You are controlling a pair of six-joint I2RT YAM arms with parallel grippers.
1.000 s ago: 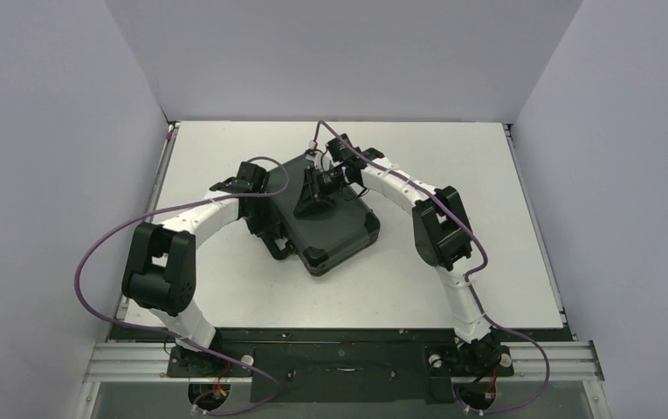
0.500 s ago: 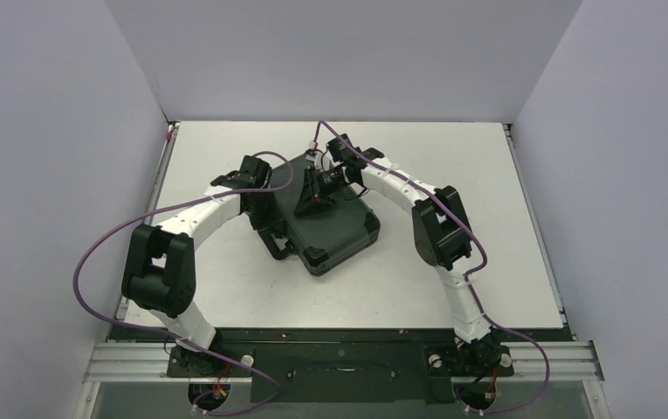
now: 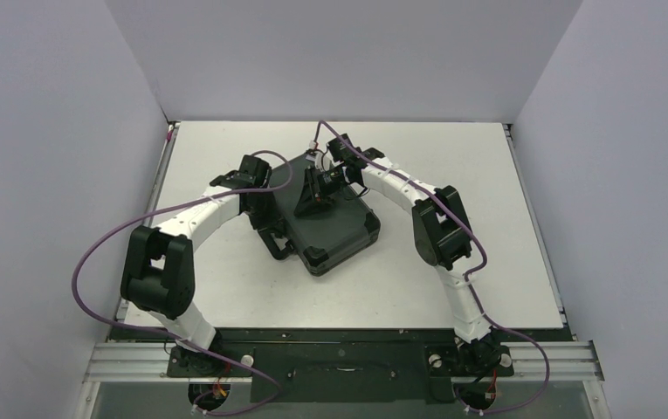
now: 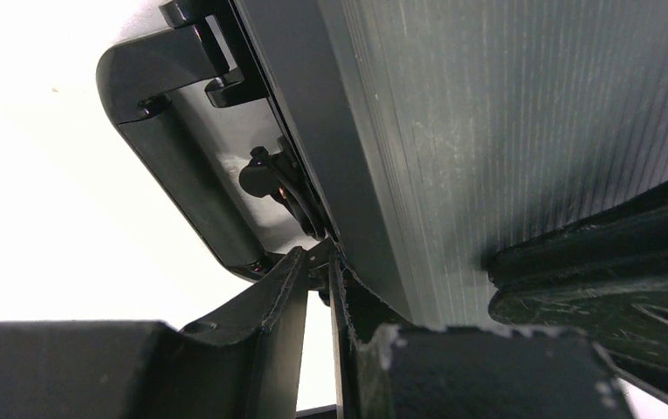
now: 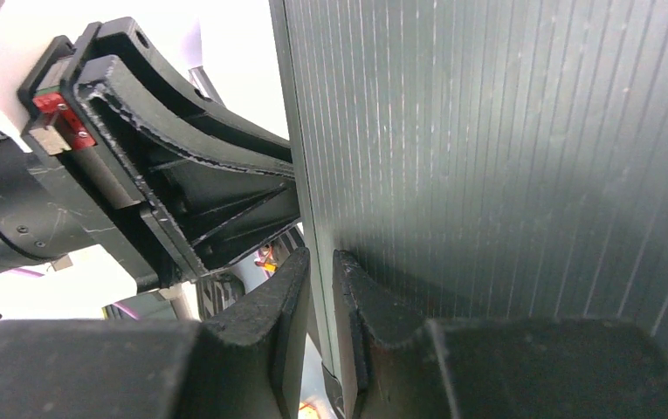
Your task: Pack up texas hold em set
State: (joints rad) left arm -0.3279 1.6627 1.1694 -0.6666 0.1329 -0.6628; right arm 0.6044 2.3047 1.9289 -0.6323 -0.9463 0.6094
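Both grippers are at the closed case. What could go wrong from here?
The left gripper, its tips nearly shut, sits at the small latch beside the handle. It could slip off and leave the briefcase unlatched.
The right gripper is at the lid edge, close beside the left one, so the two might collide.
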